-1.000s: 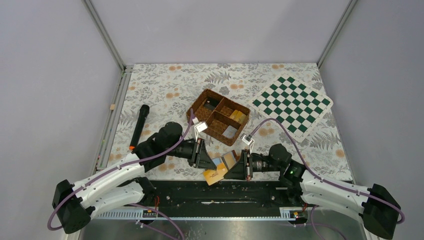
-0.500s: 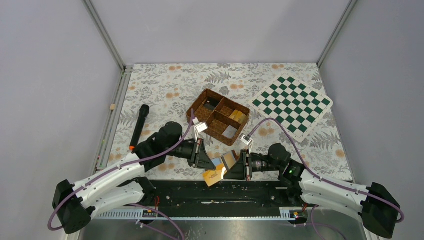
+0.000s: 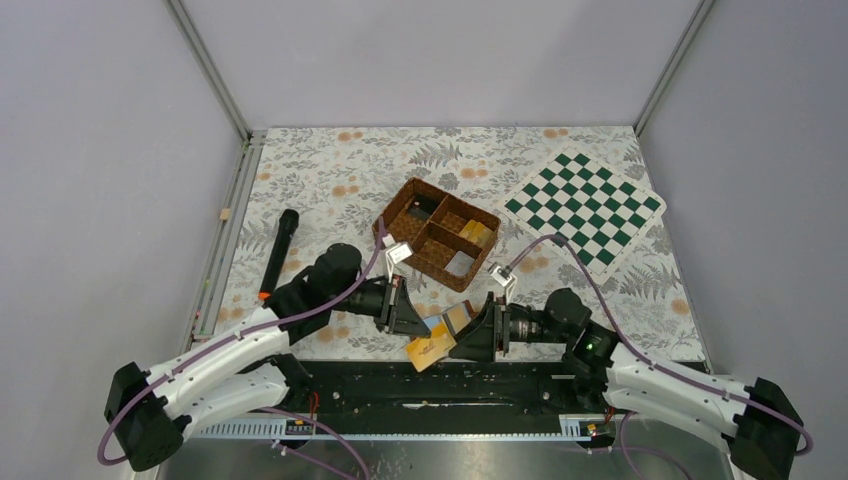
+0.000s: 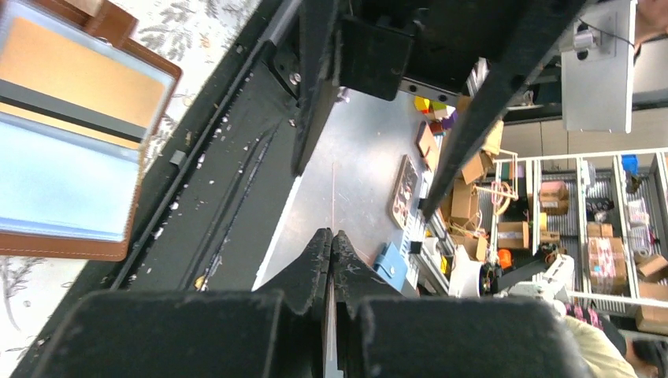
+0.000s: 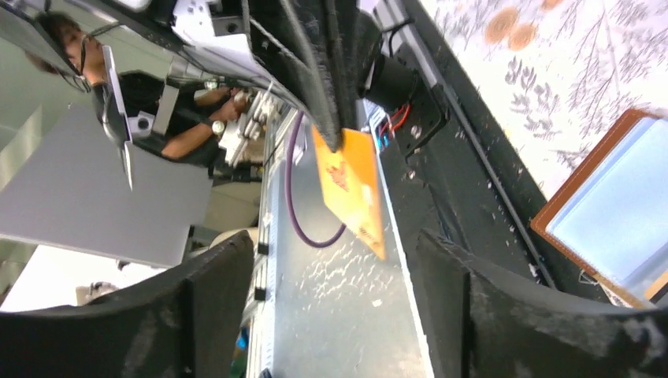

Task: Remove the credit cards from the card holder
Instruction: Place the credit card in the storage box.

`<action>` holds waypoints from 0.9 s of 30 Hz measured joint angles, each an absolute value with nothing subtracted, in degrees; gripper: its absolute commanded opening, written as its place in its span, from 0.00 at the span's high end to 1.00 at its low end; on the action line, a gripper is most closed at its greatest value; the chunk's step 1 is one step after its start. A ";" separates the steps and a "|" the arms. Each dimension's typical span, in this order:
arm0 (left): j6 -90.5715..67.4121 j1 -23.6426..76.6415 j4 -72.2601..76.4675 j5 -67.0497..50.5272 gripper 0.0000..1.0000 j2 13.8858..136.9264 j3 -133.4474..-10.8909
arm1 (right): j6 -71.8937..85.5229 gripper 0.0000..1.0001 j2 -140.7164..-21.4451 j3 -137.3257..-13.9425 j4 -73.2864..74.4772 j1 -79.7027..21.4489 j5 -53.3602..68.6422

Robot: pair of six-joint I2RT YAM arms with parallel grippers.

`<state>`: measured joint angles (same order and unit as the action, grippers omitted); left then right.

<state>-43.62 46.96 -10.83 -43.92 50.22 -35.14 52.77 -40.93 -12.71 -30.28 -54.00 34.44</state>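
Left wrist view is showing the left gripper [image 4: 332,236] with its fingers pressing together on one credit card [image 5: 350,189], hanging over the near edge of the surface [image 5: 567,79]. The card holder [image 4: 71,157] is lying open just beside it, and a second card [image 4: 79,75] looks to be sitting in a pocket. The right gripper [image 5: 335,240] is keeping its fingers spread, gripping nothing. So one's out, at least one to go.

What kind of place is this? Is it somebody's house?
Probably a robot lab, not a house: a left arm and right arm are bolted to a walled-in table, and shelves full of boxes stand beyond it.
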 measured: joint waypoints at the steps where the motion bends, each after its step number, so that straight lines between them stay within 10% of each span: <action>1: -43.62 46.44 -10.85 -43.66 1.00 50.26 -35.16 | 52.27 0.04 -39.07 -12.86 -28.69 -53.95 33.12; 14: -42.65 36.45 -9.72 -30.89 1.00 66.28 -48.73 | 46.24 0.01 -10.63 -21.30 5.85 -53.84 8.12; 27: -44.71 35.62 5.50 -26.65 1.00 98.80 -65.21 | 41.76 0.00 -7.18 -26.26 22.02 -53.84 -4.36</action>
<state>-44.71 35.62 5.50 -26.65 98.80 -65.21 41.76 -7.18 -26.26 22.02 -53.84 -4.36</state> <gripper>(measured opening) 0.009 0.993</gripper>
